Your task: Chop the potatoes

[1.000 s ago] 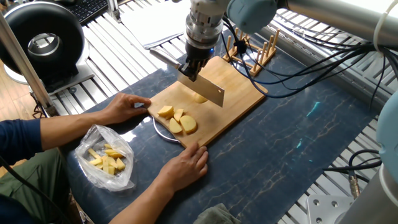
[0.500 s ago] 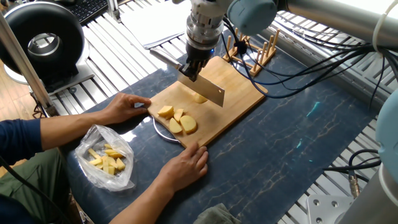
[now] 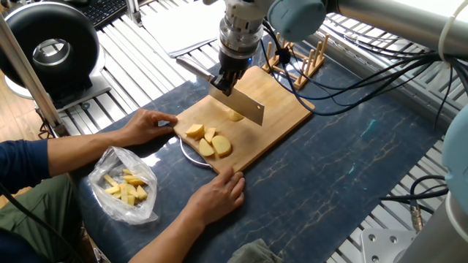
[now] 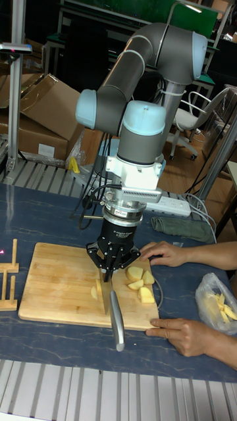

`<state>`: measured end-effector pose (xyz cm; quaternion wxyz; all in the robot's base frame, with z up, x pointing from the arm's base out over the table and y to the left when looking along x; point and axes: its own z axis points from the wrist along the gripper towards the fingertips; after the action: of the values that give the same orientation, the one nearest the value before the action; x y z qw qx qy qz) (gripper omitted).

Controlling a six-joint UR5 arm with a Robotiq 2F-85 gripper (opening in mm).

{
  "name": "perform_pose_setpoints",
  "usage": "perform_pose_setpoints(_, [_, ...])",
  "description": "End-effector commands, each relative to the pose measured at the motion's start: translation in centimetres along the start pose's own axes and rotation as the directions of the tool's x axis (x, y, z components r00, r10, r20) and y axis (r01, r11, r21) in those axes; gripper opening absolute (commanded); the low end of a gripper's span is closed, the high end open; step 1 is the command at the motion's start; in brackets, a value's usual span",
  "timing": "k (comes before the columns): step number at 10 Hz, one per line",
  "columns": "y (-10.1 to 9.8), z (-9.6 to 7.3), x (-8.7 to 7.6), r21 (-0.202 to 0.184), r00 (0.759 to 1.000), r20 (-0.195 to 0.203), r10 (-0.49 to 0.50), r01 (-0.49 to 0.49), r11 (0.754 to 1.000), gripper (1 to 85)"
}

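My gripper (image 3: 227, 79) (image 4: 109, 268) is shut on a cleaver (image 3: 240, 104) (image 4: 116, 320) and holds it over the wooden cutting board (image 3: 281, 117) (image 4: 56, 283). The blade stands on edge, down on a pale yellow potato piece (image 3: 235, 115) (image 4: 96, 292) near the board's middle; most of that piece is hidden behind the blade in the fixed view. Several cut potato slices (image 3: 208, 140) (image 4: 140, 283) lie grouped at the board's end nearest the person. I cannot tell whether the blade touches the board.
A person's two hands (image 3: 150, 124) (image 3: 216, 193) steady the board's near end. A clear plastic bag (image 3: 126, 186) (image 4: 219, 304) with yellow pieces lies beside them. A wooden rack (image 3: 300, 55) stands behind the board. A black round device (image 3: 50, 47) sits at the far left.
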<state>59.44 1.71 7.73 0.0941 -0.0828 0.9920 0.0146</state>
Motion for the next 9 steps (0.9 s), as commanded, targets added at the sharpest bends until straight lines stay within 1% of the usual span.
perform_pose_setpoints(1, [0.3,0.3,-0.4,-0.014,1.0,0.015,0.011,-0.01,1.0,1.0])
perform_pose_setpoints(3, [0.5,0.6,-0.2,-0.02,1.0,0.02,0.013,-0.013,1.0,1.0])
perform_pose_setpoints(5, [0.4,0.9,0.3,-0.023,1.0,0.029,0.007,-0.006,1.0,1.0])
perform_pose_setpoints(7, [0.5,0.9,0.3,-0.02,0.999,0.033,0.006,-0.006,1.0,1.0])
perform_pose_setpoints(9, [0.4,1.5,0.3,-0.013,0.999,0.043,0.004,-0.003,1.0,1.0])
